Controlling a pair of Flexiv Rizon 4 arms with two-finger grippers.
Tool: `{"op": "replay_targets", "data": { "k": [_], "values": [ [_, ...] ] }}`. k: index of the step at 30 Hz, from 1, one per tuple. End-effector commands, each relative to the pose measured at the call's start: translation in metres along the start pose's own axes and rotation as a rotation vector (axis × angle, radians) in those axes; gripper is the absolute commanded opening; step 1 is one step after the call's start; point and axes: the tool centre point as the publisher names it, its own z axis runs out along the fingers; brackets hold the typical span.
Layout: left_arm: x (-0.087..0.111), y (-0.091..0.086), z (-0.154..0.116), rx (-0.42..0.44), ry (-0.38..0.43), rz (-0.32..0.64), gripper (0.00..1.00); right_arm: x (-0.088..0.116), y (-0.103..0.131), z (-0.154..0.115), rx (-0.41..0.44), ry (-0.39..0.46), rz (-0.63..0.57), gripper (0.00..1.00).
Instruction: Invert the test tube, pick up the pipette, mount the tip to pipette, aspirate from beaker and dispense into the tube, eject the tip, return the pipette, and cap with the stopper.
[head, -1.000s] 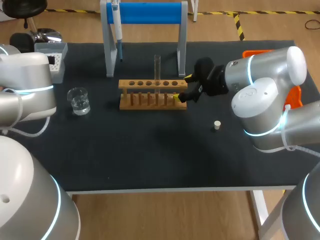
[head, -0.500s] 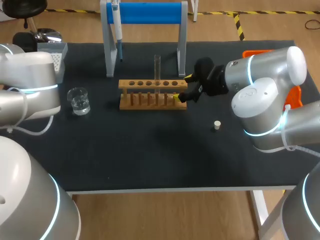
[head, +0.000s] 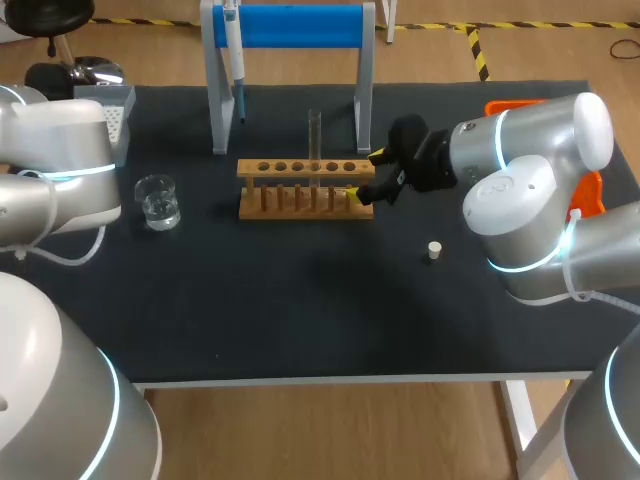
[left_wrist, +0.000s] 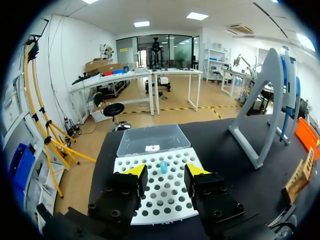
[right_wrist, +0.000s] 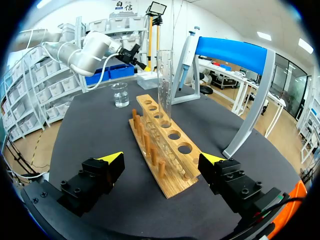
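Observation:
A clear test tube (head: 314, 140) stands upright in the wooden rack (head: 305, 187). My right gripper (head: 368, 175) is at the rack's right end, open, with its fingers on either side of that end (right_wrist: 165, 145); the tube (right_wrist: 165, 85) rises ahead of it. The pipette (head: 233, 60) hangs on the blue stand (head: 290, 25). My left gripper (left_wrist: 165, 172) hovers open over the white tip box (left_wrist: 160, 200), a lone blue tip (left_wrist: 163, 166) just ahead between its fingers. In the head view my left arm hides that gripper. The beaker (head: 158, 202) holds clear liquid. The stopper (head: 434, 250) lies right of the rack.
The tip box (head: 115, 110) sits at the back left corner, its clear lid (left_wrist: 150, 140) open behind it. An orange object (head: 595, 190) lies at the right edge, partly behind my right arm. Bare black table surface lies in front of the rack.
My left arm has shifted a little further over the tip box, covering more of it. The right arm, rack and tube have not moved.

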Motion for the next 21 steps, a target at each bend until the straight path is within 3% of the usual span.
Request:
{"op": "replay_targets", "data": {
  "k": [1,9,21],
  "values": [
    [-0.001,-0.001,0.008,0.0,-0.003,0.0,0.45,-0.001,0.001,-0.001,0.004,0.002,0.0,1.0],
    [-0.001,-0.003,0.015,-0.004,0.001,0.004,0.46,-0.001,0.001,-0.001,0.004,0.002,0.0,1.0],
    [-0.002,-0.003,0.019,-0.008,0.0,0.001,0.38,-0.001,0.001,-0.001,0.004,0.002,0.0,1.0]
  ]
}}
